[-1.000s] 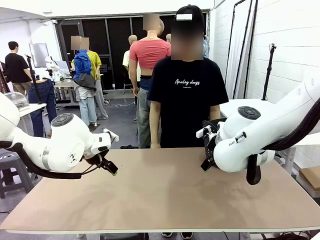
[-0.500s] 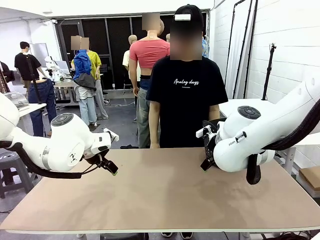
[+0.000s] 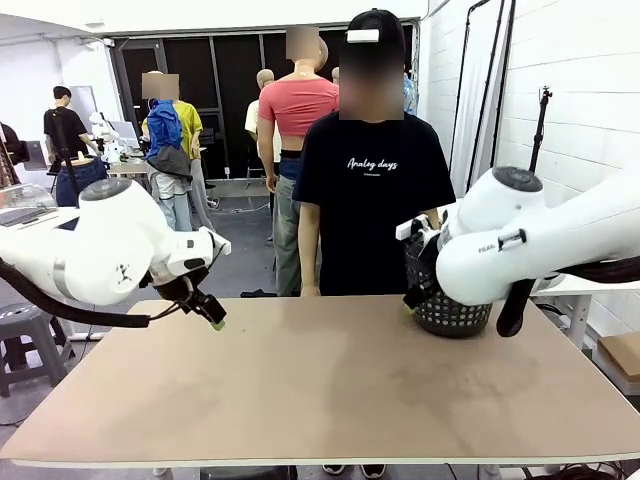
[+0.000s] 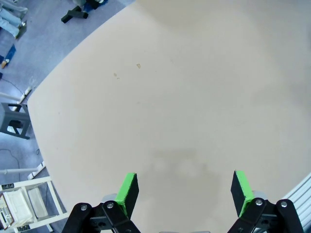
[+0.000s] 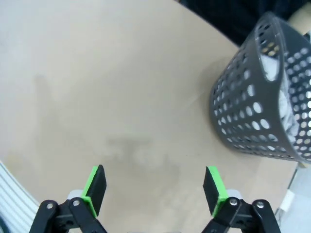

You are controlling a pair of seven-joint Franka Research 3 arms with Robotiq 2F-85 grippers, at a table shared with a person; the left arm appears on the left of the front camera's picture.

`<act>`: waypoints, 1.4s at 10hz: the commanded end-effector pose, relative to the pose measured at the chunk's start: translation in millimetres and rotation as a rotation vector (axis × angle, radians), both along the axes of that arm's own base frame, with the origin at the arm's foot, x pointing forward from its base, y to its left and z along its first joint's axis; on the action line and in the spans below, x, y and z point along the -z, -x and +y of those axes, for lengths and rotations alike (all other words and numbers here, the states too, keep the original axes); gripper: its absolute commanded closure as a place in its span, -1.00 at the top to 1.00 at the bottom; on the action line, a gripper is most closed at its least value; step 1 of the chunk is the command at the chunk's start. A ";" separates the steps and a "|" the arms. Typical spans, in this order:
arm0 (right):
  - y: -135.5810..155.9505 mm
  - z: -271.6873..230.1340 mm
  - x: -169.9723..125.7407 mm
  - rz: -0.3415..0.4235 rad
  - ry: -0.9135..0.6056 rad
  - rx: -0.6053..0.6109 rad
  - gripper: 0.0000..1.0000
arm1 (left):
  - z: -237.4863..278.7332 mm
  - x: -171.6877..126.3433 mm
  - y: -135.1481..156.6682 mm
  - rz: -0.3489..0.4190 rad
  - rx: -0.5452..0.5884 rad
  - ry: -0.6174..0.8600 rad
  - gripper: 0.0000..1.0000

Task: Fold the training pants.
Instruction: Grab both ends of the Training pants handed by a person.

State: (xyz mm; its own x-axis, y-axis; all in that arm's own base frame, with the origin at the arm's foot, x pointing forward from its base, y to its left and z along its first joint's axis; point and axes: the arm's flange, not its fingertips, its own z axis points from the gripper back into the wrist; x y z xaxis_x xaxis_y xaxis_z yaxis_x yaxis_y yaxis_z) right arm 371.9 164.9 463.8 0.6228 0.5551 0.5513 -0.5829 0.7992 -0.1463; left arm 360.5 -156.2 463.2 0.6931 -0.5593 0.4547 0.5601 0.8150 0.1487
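Note:
The training pants (image 5: 270,65) show as pale grey cloth inside the black mesh basket (image 5: 262,102), seen through its rim and holes in the right wrist view. The basket (image 3: 447,310) stands on the table's far right, in front of the person (image 3: 375,180). My right gripper (image 5: 154,189) hangs open over bare tabletop, to one side of the basket and apart from it; in the front view the right gripper (image 3: 408,303) is just left of the basket. My left gripper (image 4: 184,191) is open above the bare table, at the far left (image 3: 213,318).
The brown table (image 3: 330,390) spreads wide between the two arms. The person stands at the far edge with arms down. A white side table (image 3: 590,285) sits behind the right arm. A grey stool (image 4: 14,121) stands on the floor past the table's left edge.
Both arms have risen and their elbows swung upward. The right arm's lift uncovers the basket on the table. The grippers stay near the far edge.

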 end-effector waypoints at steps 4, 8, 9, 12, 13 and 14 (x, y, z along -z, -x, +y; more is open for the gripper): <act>10.5 -2.5 -53.0 -0.001 -0.025 -0.044 1.00 | -16.7 -65.7 10.7 -0.025 -0.013 0.024 1.00; 21.2 -7.3 -80.7 -0.011 0.051 -0.060 1.00 | -24.2 -98.2 30.7 -0.035 -0.015 -0.022 1.00; 22.8 -8.0 -82.7 -0.011 0.075 -0.060 1.00 | -24.4 -103.4 33.3 -0.038 -0.016 -0.041 1.00; 27.9 -15.5 -86.8 -0.003 0.127 -0.055 1.00 | -27.8 -104.7 34.9 -0.026 -0.034 -0.057 1.00; 29.6 -16.2 -86.4 0.003 0.115 -0.040 1.00 | -25.9 -104.2 35.9 -0.034 0.019 -0.032 1.00; 27.3 -13.0 -83.2 -0.001 0.084 -0.048 1.00 | -25.9 -104.2 35.9 -0.034 0.019 -0.032 1.00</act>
State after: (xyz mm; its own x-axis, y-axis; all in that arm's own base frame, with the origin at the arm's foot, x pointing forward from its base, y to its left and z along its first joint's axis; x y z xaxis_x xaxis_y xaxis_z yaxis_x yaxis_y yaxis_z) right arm 343.4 150.0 547.9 0.5984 0.6281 0.4974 -0.6176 0.7571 -0.2131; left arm 324.1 -182.5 566.8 0.6714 -0.5855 0.4544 0.5670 0.8006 0.1938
